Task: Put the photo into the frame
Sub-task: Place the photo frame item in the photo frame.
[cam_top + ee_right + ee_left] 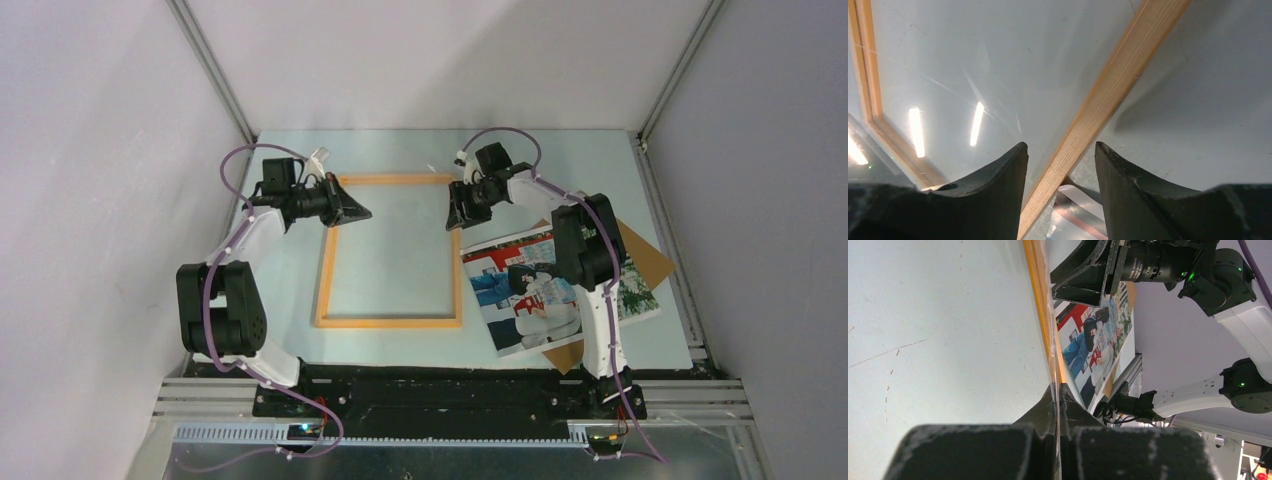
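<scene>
The left pincer (352,210) is pressed together. Its wrist view shows the two fingers (1040,412) meeting with no gap, though I cannot tell whether anything thin is caught between them. It hangs well above the surface just inside the far-left corner of the frame (390,322), on the table's (560,160) far-left side.

The frame lies flat mid-table and holds no print. Glare streaks inside it hint at a clear pane, but that is not certain.

At the far end of the frame's right rail, the right pincer (462,218) stands spread. Its wrist view shows one finger (998,175) on each side of the rail (1118,75), and neither is clearly touching the wood. It looks lined up to close on the rail, probably to tip or steady the frame and make room for the print.

The photo (500,290) lies face up toward the table's near-right corner. Its left edge is just beside the right rail, and part of it is hidden under the right arm. It rests on a brown backing board (645,255) set askew beneath it — so both sheets are within easy reach of that arm, and the task's main step is not yet done.
</scene>
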### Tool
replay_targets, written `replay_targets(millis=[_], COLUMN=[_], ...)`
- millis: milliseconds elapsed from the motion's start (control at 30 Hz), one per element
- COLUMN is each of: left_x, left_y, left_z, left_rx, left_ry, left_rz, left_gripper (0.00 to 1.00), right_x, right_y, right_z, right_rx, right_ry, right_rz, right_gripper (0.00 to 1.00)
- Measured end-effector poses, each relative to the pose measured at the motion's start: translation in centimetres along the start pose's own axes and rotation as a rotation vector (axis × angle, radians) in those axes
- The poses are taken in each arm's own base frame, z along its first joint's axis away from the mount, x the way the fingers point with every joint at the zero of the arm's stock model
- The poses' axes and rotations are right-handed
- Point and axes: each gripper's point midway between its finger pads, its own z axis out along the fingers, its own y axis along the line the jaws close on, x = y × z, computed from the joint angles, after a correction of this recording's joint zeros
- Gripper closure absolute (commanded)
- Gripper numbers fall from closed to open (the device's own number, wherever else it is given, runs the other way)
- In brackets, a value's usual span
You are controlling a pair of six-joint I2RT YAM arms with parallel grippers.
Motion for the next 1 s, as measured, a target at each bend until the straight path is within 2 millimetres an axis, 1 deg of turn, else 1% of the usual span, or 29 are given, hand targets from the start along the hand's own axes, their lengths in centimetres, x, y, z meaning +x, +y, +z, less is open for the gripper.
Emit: replay_targets(millis=[133, 233, 433, 700, 1000], left_x=[0.0, 0.1, 0.4, 1.1, 1.4], left_y=[0.0, 0.2, 0.9, 2.1, 2.8], left_z=[0.0, 0.0, 0.0, 0.2, 0.3], left_rx=[0.0, -0.004, -0.035, -0.066, -0.088], left_ry=[0.001, 0.002, 0.01, 0.039, 0.05], left_rz=[0.008, 0.014, 0.03, 0.028, 0.022], left_gripper=[1.0, 1.0, 1.0, 1.0, 1.0], right_x=[0.3, 0.3, 0.4, 0.5, 0.5], right_y=[0.2, 0.0, -0.3, -0.9, -1.1], right_z=[0.2, 0.2, 0.1, 0.0, -0.1], right_rx=[-0.001, 0.011, 0.026, 0.05, 0.058], right_ry=[0.009, 0.011, 0.014, 0.015, 0.017], right_rz=[0.0, 0.001, 0.003, 0.004, 0.0], right_gripper=[0.53, 0.57, 0.65, 0.7, 0.72])
